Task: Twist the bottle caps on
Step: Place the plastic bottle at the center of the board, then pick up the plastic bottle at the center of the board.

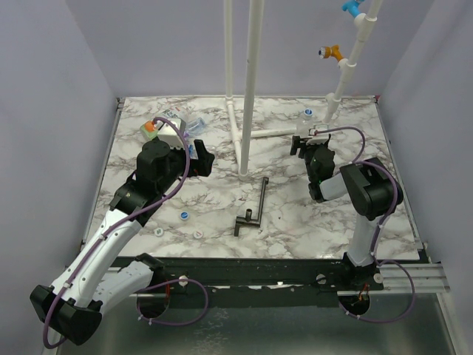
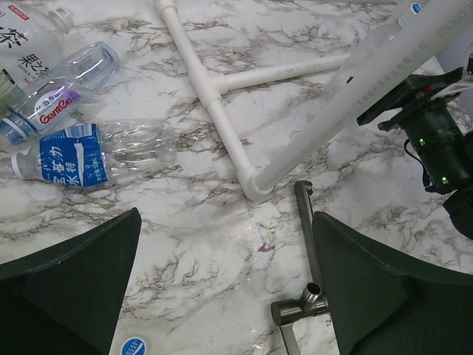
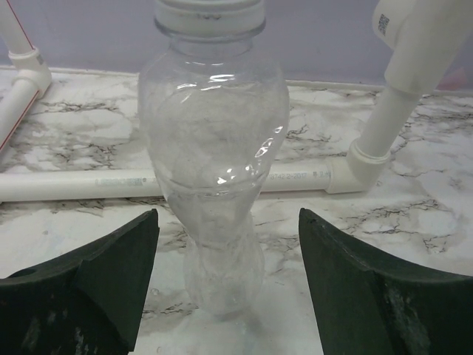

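Clear bottle (image 3: 213, 133) stands upright mid-frame, smack between the spread fingers of the right gripper (image 3: 228, 218), touching neither; left gripper (image 2: 225, 222), wide open too, sits well apart.

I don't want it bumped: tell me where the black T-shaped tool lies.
In the top view the black T-shaped tool lies flat mid-table, just nearer than the foot of the white pipe stand, right of the nearest loose cap.

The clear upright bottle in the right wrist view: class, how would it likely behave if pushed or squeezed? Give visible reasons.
The bottle looks empty and thin-walled, so it is probably light and easily dented. It stands tall on a pinched waist and small base, so a push up high would likely tip it. Its glossy wall may slip.
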Robot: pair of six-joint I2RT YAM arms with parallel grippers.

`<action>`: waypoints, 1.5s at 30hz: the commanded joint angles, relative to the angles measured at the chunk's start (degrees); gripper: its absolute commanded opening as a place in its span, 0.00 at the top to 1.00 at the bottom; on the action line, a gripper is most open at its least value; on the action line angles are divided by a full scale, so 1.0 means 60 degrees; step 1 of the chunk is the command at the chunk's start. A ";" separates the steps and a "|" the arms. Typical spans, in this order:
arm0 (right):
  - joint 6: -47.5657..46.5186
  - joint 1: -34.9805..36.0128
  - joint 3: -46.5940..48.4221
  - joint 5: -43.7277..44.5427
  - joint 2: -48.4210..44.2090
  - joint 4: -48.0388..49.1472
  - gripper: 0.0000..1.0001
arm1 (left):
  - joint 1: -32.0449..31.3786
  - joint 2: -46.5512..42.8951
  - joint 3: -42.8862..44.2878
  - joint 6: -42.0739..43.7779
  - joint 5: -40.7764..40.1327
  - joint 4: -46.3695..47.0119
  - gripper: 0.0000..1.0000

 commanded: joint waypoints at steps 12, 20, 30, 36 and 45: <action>0.0202 -0.0019 -0.0270 0.0206 -0.0793 -0.0215 0.10 | 0.0047 -0.0132 -0.0071 -0.0058 0.0047 -0.0052 0.01; 0.0787 -0.0013 -0.0716 0.0743 -0.2185 -0.1455 0.00 | 0.0047 -0.0061 -0.0082 -0.0273 0.0017 -0.0045 0.01; 0.2935 0.0469 -0.1304 0.1455 -0.6005 -0.7110 0.00 | 0.0062 0.0295 -0.0200 -0.0858 -0.0301 -0.0059 0.01; 0.5378 0.0579 -0.1089 0.0910 -0.7739 -1.1132 0.00 | 0.0078 0.0711 -0.0427 -0.1339 -0.1027 -0.0136 0.01; 0.7378 0.0609 -0.1061 -0.1448 -0.8718 -1.4685 0.00 | 0.0613 0.2909 0.0074 -0.2083 -0.2093 -0.0204 0.02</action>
